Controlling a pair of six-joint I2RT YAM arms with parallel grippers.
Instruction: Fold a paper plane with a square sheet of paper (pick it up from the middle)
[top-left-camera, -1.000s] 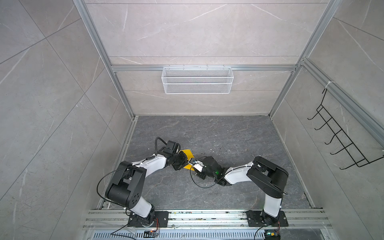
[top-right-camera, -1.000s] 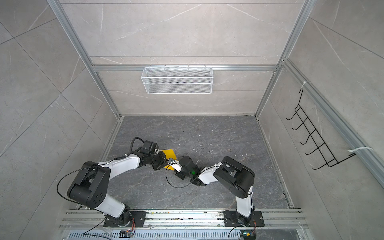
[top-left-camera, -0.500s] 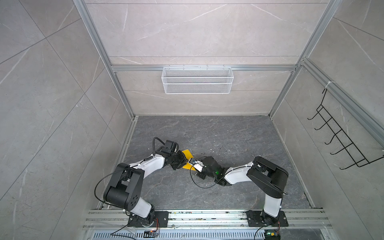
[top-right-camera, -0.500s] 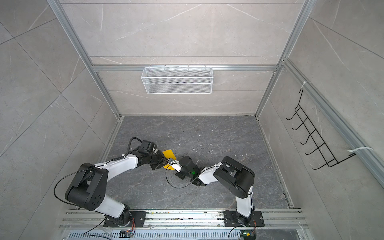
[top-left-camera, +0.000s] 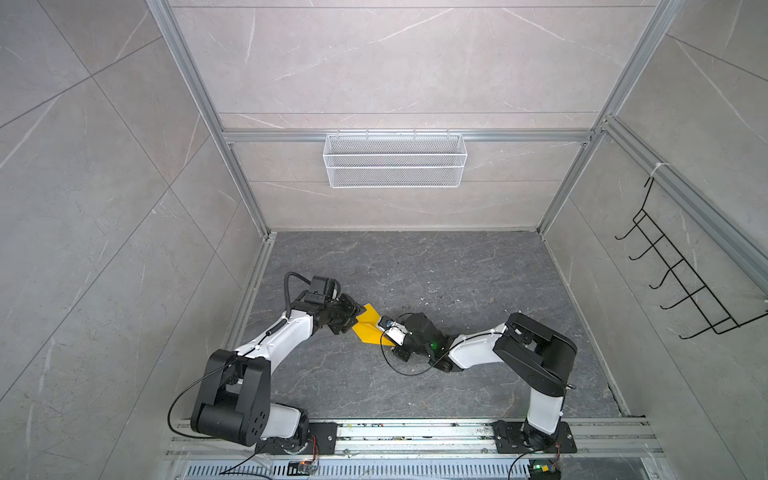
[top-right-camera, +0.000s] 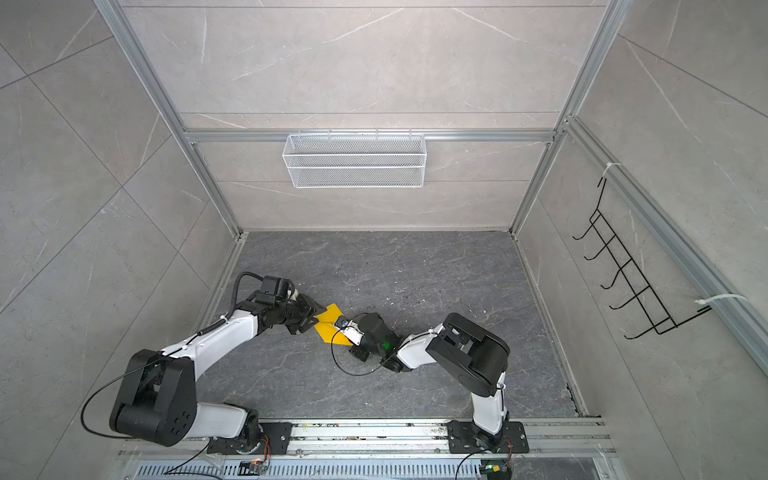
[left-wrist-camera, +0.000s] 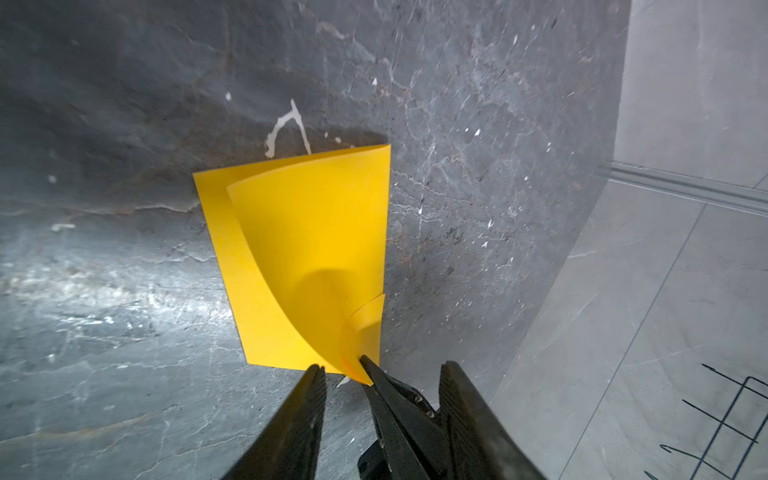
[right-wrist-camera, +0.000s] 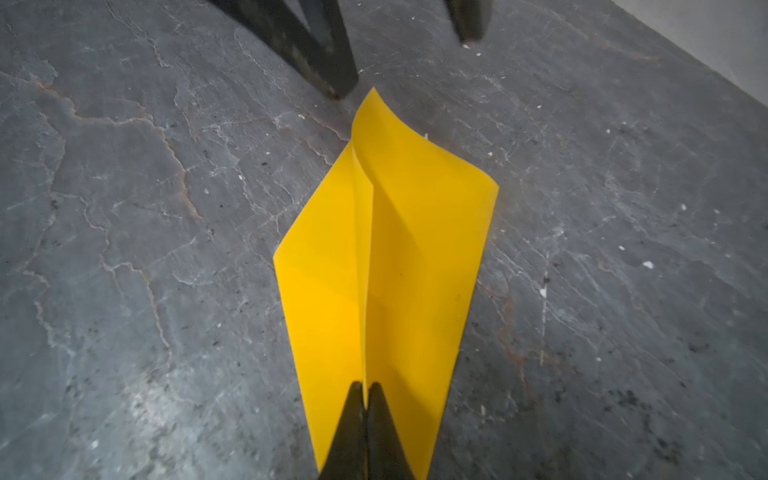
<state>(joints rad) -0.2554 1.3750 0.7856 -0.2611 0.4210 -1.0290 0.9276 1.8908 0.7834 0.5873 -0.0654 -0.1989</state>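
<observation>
Right hand clamps the centre crease of the square sheet of paper, which lies just ahead on the desk. Left hand, released at the far corner, should clear without snagging it.

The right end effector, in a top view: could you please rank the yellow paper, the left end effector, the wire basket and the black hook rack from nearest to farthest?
1. Yellow paper, pinched in the right end effector.
2. Left end effector, just across the paper, leftward.
3. Wire basket, on the back wall.
4. Black hook rack, on the right wall.
</observation>
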